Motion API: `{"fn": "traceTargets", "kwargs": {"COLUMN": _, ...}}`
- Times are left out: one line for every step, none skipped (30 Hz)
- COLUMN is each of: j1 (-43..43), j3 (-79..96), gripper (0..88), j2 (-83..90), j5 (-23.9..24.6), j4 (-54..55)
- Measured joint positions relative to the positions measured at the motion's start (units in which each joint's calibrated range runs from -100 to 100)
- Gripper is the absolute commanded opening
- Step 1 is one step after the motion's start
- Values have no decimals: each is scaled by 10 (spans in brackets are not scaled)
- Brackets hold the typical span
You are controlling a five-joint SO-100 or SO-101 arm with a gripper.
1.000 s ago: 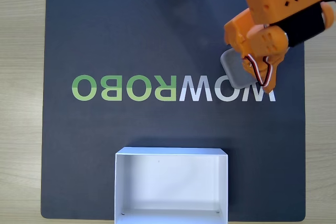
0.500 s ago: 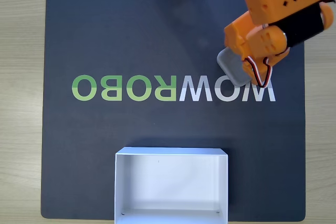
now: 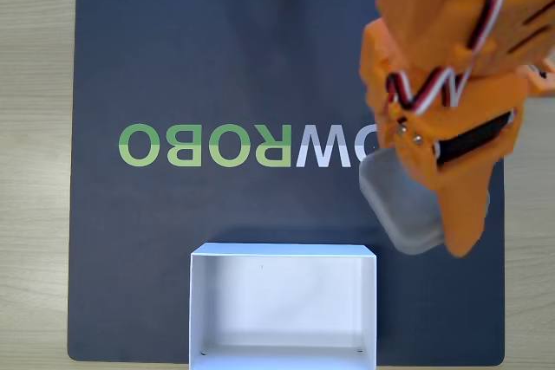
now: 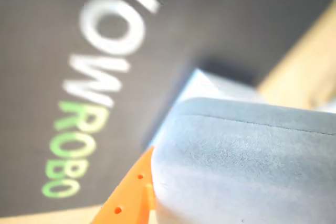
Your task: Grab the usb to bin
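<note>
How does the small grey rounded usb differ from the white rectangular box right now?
The small grey rounded usb is matte grey with rounded corners; the white shallow box is white with sharp corners. The usb looks smaller than the box in the fixed view. The usb is held by the orange gripper, seemingly lifted off the dark mat, while the box sits on the mat, open on top. The usb is outside the box, to its upper right. Both are flat and low.

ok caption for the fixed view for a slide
Orange hand carries the grey usb above the dark mat, near the white bin.
</note>
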State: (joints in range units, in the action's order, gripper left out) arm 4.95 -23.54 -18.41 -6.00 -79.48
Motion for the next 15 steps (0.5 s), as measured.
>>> {"fn": "traceTargets", "kwargs": {"j1": -16, "j3": -15, "gripper": 133, "j2": 11, "j5": 0, "j4": 0}}
{"fn": "traceTargets", "kwargs": {"j1": -33, "j3": -28, "gripper": 133, "j2": 20, "j5": 0, "j4": 0}}
{"fn": "traceTargets", "kwargs": {"j1": -49, "j3": -41, "gripper": 133, "j2": 28, "j5": 0, "j4": -1}}
{"fn": "traceTargets", "kwargs": {"j1": -65, "j3": -47, "gripper": 133, "j2": 36, "j5": 0, "j4": -2}}
{"fn": "traceTargets", "kwargs": {"j1": -80, "j3": -52, "gripper": 133, "j2": 43, "j5": 0, "j4": -2}}
{"fn": "traceTargets", "kwargs": {"j1": -96, "j3": -53, "gripper": 133, "j2": 48, "j5": 0, "j4": -2}}
{"fn": "traceTargets", "kwargs": {"j1": -111, "j3": -53, "gripper": 133, "j2": 53, "j5": 0, "j4": -2}}
{"fn": "traceTargets", "kwargs": {"j1": -129, "j3": -53, "gripper": 133, "j2": 56, "j5": 0, "j4": -2}}
{"fn": "traceTargets", "kwargs": {"j1": -151, "j3": -53, "gripper": 133, "j2": 57, "j5": 0, "j4": -2}}
{"fn": "traceTargets", "kwargs": {"j1": -166, "j3": -55, "gripper": 132, "j2": 57, "j5": 0, "j4": -2}}
{"fn": "traceTargets", "kwargs": {"j1": -181, "j3": -56, "gripper": 132, "j2": 57, "j5": 0, "j4": -1}}
{"fn": "traceTargets", "kwargs": {"j1": -196, "j3": -56, "gripper": 132, "j2": 57, "j5": 0, "j4": 3}}
{"fn": "traceTargets", "kwargs": {"j1": -208, "j3": -56, "gripper": 132, "j2": 57, "j5": 0, "j4": 9}}
{"fn": "traceTargets", "kwargs": {"j1": -219, "j3": -58, "gripper": 131, "j2": 55, "j5": 0, "j4": 16}}
{"fn": "traceTargets", "kwargs": {"j1": -224, "j3": -62, "gripper": 132, "j2": 46, "j5": 0, "j4": 25}}
